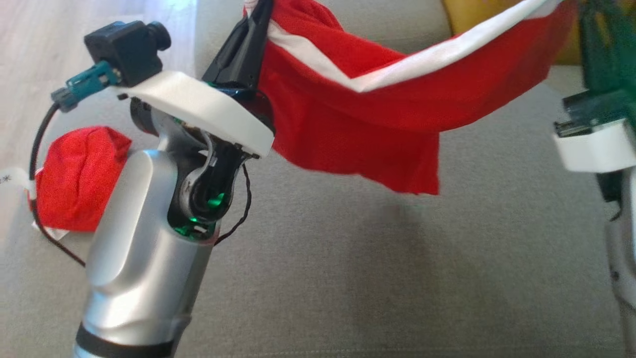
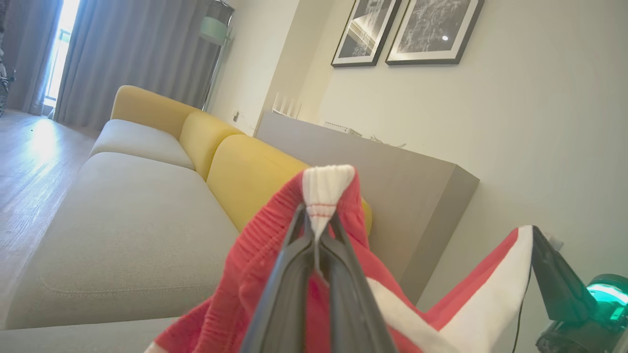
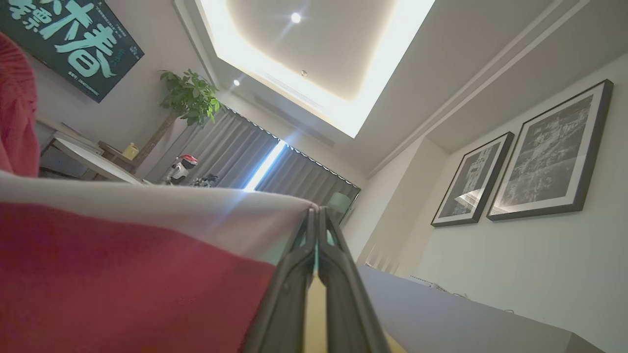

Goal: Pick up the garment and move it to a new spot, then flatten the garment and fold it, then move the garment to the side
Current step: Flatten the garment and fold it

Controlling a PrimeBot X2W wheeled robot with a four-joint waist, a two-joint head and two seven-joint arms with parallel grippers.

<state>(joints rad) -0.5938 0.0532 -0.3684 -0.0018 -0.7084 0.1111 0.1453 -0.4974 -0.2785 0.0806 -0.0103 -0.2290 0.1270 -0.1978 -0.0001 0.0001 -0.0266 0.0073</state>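
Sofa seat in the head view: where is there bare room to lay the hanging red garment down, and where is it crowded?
Free: the wide grey seat under the hanging garment, between the left arm and the right arm. Crowded: the left edge, where a red bundle lies beside the left arm.

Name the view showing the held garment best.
Head view: the garment hangs spread over the sofa. Left wrist view shows one bunched corner in the left gripper; right wrist view, its edge up close.
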